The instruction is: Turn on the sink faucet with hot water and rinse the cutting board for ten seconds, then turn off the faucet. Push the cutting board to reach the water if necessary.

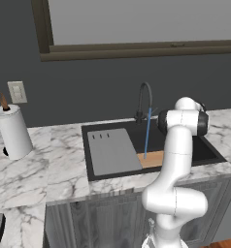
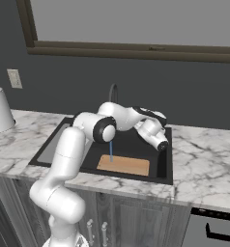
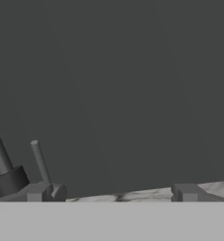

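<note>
We are seeing the black sink [image 1: 205, 151] sitting in the marble surface [image 1: 35, 164], with the faucet [image 1: 144, 99] running water [image 1: 147, 131] onto the cutting board [image 2: 124, 165] lying on the basin floor. Our claw [image 3: 116, 192] is standing spread wide and gripping nothing, its left fingertip [image 3: 36, 192] sitting just beside the faucet's lever [image 3: 41, 164].

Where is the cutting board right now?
The cutting board lies flat on the bottom of the sink, along its front wall, with the water landing near its left end; in the left base view it sits right of the grey panel.
</note>
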